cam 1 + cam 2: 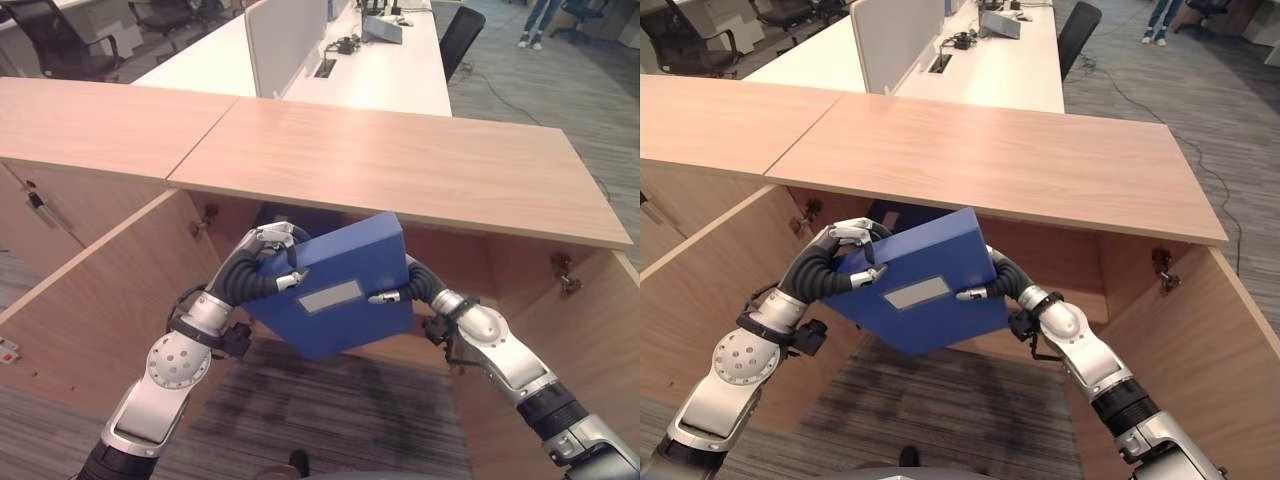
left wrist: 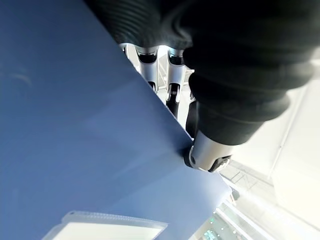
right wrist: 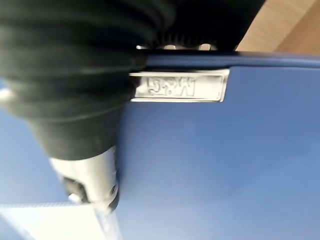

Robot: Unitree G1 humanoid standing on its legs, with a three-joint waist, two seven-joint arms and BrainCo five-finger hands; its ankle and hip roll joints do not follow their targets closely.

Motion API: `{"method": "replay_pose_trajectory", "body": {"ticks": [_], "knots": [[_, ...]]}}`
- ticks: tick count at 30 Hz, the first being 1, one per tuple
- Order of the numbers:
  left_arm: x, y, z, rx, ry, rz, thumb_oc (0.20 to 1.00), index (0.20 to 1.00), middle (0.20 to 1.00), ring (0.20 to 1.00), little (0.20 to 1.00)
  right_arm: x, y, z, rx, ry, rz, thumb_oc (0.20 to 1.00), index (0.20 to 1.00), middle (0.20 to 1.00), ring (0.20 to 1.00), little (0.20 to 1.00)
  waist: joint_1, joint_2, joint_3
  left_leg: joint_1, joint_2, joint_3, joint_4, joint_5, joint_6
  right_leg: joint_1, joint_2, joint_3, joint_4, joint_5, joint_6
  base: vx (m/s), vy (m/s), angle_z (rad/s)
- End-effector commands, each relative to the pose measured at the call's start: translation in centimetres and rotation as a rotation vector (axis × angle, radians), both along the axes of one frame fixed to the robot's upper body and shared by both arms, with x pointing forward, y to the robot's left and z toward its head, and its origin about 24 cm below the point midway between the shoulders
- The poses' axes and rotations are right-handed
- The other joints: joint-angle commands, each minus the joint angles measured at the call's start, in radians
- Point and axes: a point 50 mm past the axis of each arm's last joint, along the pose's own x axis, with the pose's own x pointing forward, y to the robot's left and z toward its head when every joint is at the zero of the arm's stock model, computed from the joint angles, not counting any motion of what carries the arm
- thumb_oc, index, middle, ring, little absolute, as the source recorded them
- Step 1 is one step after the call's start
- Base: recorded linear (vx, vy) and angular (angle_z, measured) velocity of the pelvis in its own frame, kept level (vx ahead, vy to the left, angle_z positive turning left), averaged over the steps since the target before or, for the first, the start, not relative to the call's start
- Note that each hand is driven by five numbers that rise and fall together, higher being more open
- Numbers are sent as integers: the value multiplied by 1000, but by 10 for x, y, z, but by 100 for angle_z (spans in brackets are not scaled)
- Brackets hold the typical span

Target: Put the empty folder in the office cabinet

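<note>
Left eye view: one blue folder (image 1: 340,285) grasped by left hand's fingers, right hand (image 1: 400,290) closing around it, before one open cabinet (image 1: 400,165).

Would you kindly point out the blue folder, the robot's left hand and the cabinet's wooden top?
blue folder (image 1: 345,260), left eye view, its front face.
left hand (image 1: 272,240), left eye view, its fingers.
cabinet's wooden top (image 1: 400,160), left eye view, bare surface.

cabinet (image 1: 120,300) interior hidden behind folder (image 1: 340,285), right robot hand (image 1: 392,296) fingers behind it
</note>
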Motion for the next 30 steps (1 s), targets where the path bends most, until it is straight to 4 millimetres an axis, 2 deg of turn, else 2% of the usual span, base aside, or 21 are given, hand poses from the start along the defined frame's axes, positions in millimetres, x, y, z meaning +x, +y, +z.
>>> {"method": "replay_pose_trajectory", "body": {"ticks": [1,9,12,16,17,18,19,20,26,30], "knots": [[-9,-47,55,-165,-281,-299,200,200,200,200,200,-14,74,11,146,44,367,200,200,200,200,200,15,-41,-37,62,-15,-40,2,-123,-17,-9,-19,-10,6,15,68,0,0,0],[-5,-56,58,-176,-285,-332,200,200,200,200,200,-32,94,-6,261,220,483,200,200,200,200,200,26,-44,-35,59,-14,-45,2,-119,-21,-7,-18,-20,6,12,64,1,-6,2],[0,-53,53,-179,-265,-295,200,200,200,200,200,-34,92,-15,400,269,377,200,200,200,200,200,22,-41,-33,60,-14,-44,2,-119,-21,-8,-18,-21,6,12,64,-2,-3,1],[3,-49,46,-178,-225,-268,200,200,200,200,200,-37,87,-23,463,303,307,200,200,200,200,200,18,-39,-34,61,-13,-45,2,-119,-21,-7,-17,-22,6,11,63,0,0,0],[3,-47,44,-181,-210,-258,344,344,344,344,344,-38,85,-27,480,316,284,200,200,200,200,200,16,-39,-34,61,-13,-45,2,-119,-21,-7,-17,-22,6,11,63,0,0,0],[4,-43,38,-183,-177,-240,542,542,542,542,542,-41,82,-32,505,342,255,200,200,200,200,200,14,-38,-34,62,-13,-44,2,-120,-22,-6,-16,-22,6,10,63,0,0,0],[5,-37,30,-192,-132,-218,928,928,928,928,928,-42,77,-40,524,367,204,200,200,200,200,200,11,-38,-34,63,-12,-42,2,-120,-22,-7,-15,-21,6,11,62,0,0,0],[5,-35,26,-198,-106,-208,1000,1000,1000,1000,1000,-43,74,-44,525,376,178,200,200,200,200,200,10,-38,-33,63,-12,-41,2,-120,-22,-6,-16,-21,6,11,62,0,0,0],[6,-20,8,-209,-18,-129,1000,1000,1000,1000,1000,-49,68,-58,592,434,79,200,200,200,200,200,4,-36,-33,67,-9,-40,2,-121,-23,-5,-14,-19,6,10,61,0,0,0],[3,-11,-3,-225,39,-90,1000,1000,1000,1000,1000,-61,67,-72,614,508,49,200,200,200,200,200,3,-37,-29,67,-9,-42,2,-120,-24,-4,-11,-19,6,9,59,0,0,0]]}}
